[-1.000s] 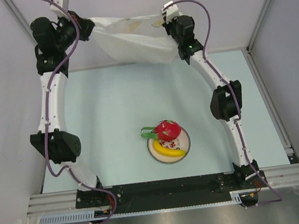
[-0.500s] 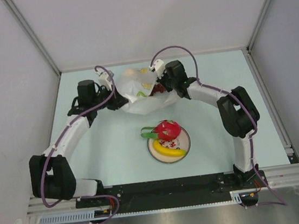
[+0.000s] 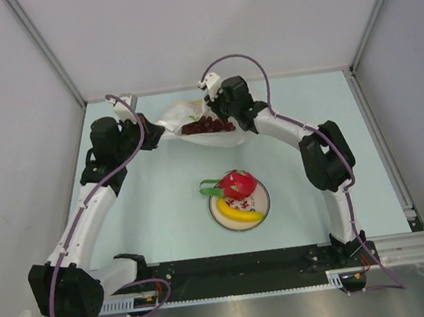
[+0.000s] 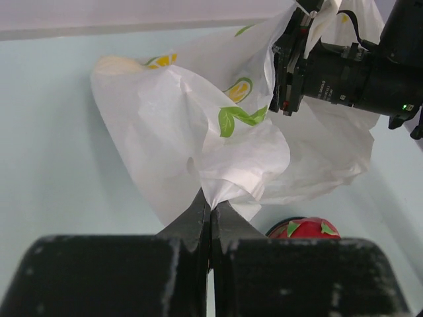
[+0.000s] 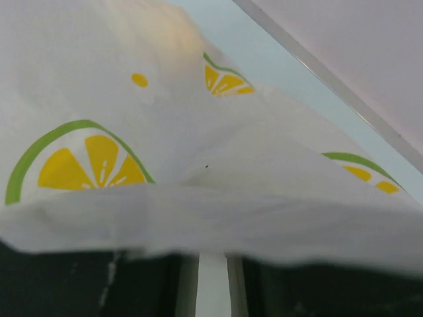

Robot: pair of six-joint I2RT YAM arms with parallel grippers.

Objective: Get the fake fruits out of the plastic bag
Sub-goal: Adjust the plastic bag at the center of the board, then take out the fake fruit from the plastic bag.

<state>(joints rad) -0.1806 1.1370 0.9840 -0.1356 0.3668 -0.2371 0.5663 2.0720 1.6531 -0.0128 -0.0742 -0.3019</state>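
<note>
1. The left gripper [image 4: 210,203] has its jaws pressed together on a pinched fold of the bag [image 4: 165,125]. We see no gap between the fingers, only plastic bunching out above them.
2. The right gripper [image 4: 285,59] holds the bag's opposite edge, and from the left wrist we see plastic around it. In its own view the bag drapes over the fingers and hides the tips, leaving a narrow slit between them.
3. The bag hangs stretched between the two grippers at the far side of the table [image 3: 154,189] and sags in the middle. We cannot tell whether its underside touches the table.
4. The grapes [image 3: 208,126] lie inside the bag as a dark red cluster in the sagging middle, just beside the right gripper.
5. Lemon-slice prints [image 5: 82,162] in yellow and green mark the plastic. A pale yellow patch shows at the bag's far end, and we cannot tell whether it is fruit or print.
6. The plate [image 3: 265,198] stands well apart from the bag, nearer the arm bases. The red fruit [image 3: 238,181] sits on its far side with green leaves reaching left over the rim. The banana [image 3: 240,214] lies on the near side, just beside the red fruit.
</note>
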